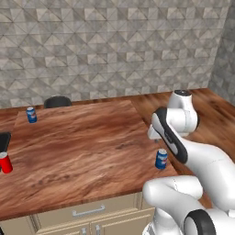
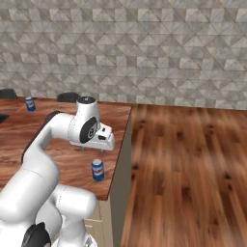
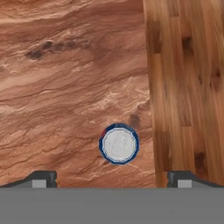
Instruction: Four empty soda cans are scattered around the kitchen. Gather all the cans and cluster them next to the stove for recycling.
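A blue soda can [image 1: 161,159] [image 2: 98,170] stands upright near the front right corner of the wooden island counter [image 1: 82,142]. My gripper [image 2: 96,146] [image 3: 111,180] hangs open above the counter, just behind that can and clear of it. In the hand view the can's silvery top [image 3: 119,143] lies a little ahead of the gap between my fingertips [image 3: 43,178]. A second blue can [image 1: 31,114] [image 2: 30,103] stands at the counter's far left corner. A red can [image 1: 5,162] stands at the left edge of the left base view. The stove is out of view.
The counter's right edge [image 3: 146,87] drops to wood floor [image 2: 193,164] close beside the near can. A dark stool [image 1: 57,101] stands behind the counter by the tiled wall. A dark flat shape [image 1: 3,140] is cut off at the left edge.
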Controlling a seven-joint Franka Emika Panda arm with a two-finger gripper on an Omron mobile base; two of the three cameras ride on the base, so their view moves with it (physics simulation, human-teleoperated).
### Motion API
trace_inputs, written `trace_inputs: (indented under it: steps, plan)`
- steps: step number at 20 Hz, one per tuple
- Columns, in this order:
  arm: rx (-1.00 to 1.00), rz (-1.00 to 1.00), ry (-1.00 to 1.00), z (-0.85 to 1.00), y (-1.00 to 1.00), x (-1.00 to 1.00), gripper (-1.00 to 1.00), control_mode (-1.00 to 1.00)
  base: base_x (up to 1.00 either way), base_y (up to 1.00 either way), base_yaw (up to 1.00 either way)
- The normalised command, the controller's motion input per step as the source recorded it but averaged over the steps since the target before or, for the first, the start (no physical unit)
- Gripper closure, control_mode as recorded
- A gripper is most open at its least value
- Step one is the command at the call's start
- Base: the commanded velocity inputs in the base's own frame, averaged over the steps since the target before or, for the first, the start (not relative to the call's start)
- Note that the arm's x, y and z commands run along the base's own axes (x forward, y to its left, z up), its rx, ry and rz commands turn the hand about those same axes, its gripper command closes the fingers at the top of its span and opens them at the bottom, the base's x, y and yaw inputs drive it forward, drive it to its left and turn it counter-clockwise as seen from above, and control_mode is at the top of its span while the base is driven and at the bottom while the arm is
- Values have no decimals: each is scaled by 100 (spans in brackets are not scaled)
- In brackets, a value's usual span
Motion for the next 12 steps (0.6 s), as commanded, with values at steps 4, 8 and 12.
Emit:
trace_inputs:
  steps: [4, 8, 12]
  plan:
    - [0, 0, 3, -28, 0, 0, -100, -100, 0, 0, 0]
    - [0, 0, 3, -33, 0, 0, -100, -100, 0, 0, 0]
    - [0, 0, 1, -33, 0, 0, -100, -100, 0, 0, 0]
